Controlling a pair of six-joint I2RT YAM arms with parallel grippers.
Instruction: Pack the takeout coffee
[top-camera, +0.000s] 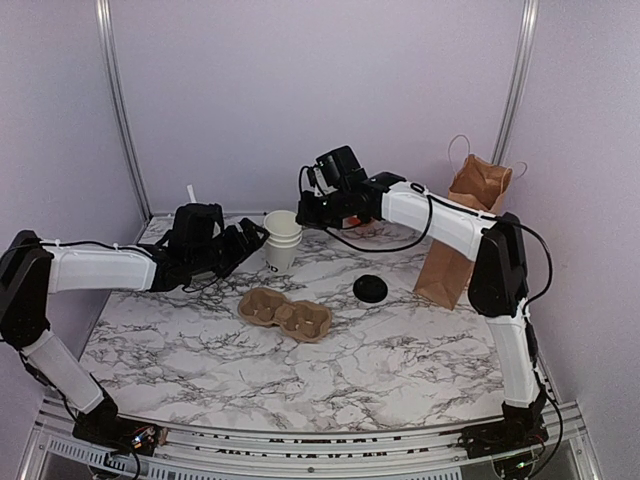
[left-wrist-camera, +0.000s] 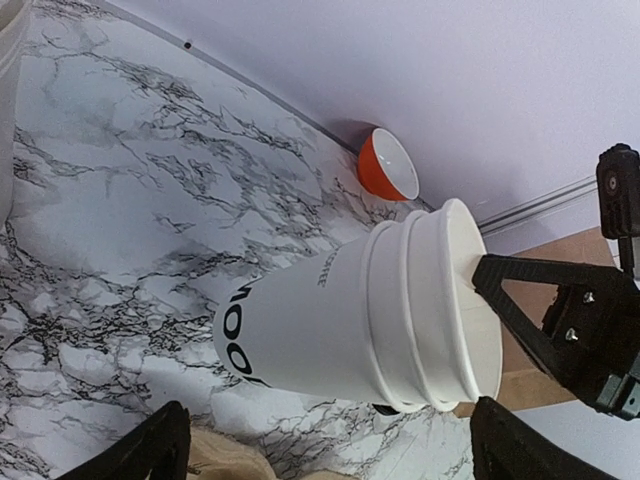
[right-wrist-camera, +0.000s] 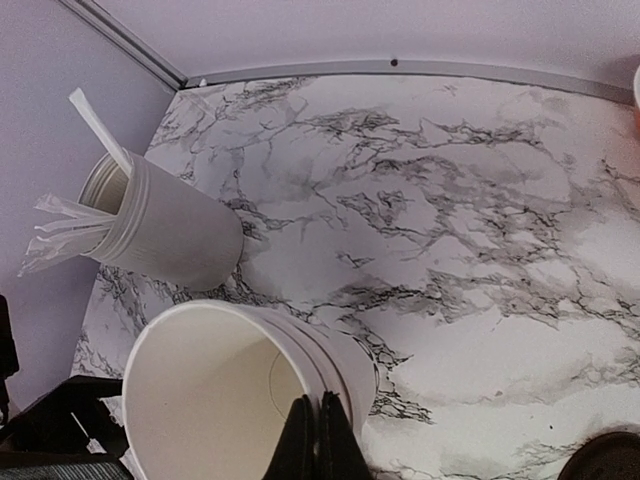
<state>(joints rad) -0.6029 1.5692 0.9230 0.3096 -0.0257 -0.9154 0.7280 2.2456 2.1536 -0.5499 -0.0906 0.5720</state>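
Marble top (top-camera: 400, 350): behind the tray (top-camera: 285, 313), the lettered stack (top-camera: 281, 245) is faced by the spread left claw (top-camera: 256, 238), probably as a brace, its top cup (right-wrist-camera: 210, 400) pinched at the rim by the right claw (right-wrist-camera: 318, 415), lid (top-camera: 370, 289) left off, right of the tray.

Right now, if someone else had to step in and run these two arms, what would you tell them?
Left gripper: open, jaws just left of the cup stack, not closed on it.
Right gripper: shut, and appears to pinch the rim of the top cup.
The black lid lies loose on the table, right of the cardboard carrier. The paper bag stands at the back right.
Done: nothing is packed, and no cup wears the lid.
Left: free one cup, lid it, pack it.
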